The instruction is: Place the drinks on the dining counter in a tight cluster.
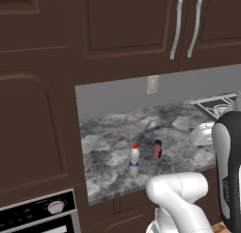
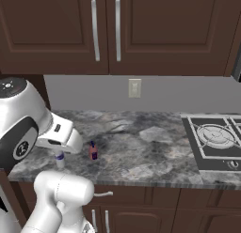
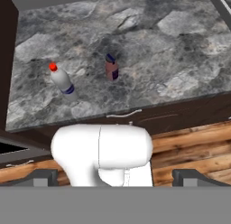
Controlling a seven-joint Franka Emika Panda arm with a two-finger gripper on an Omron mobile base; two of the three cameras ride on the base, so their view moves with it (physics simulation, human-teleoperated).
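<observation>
Currently: hand empty, two drinks waiting on the wall surface

Hand [image 3: 115,178] hangs back from the grey-topped surface [image 1: 183,133], above the wooden floor [image 3: 189,146], with its dark fingertips [image 3: 43,177] spread fully and nothing between them. No contact with any bottle.

Drinks: clear bottle with red cap and blue label [image 1: 134,159] stands upright near the front edge of the surface. Short pinkish-red bottle [image 1: 157,149] stands just beside it, on the cooktop side and slightly further back, not touching. Both are on the wall surface under the upper cabinets [image 2: 108,30], beside the cooktop [image 2: 214,138], so not on the dining counter yet. The wider white bottle cannot be made out.

Step in hand, by judgement: reach for the first pick.
- Clear bottle is the nearer one; take it first.
- Come in level from the front and close on the body at the label, below the cap.
- Keep the approach on the side away from the pinkish-red bottle so a finger does not tip it.
- Lift straight up before swinging.

Contents: clear bottle looks whitish; cannot tell fill level. Both appear capped, so spill risk looks low.
</observation>
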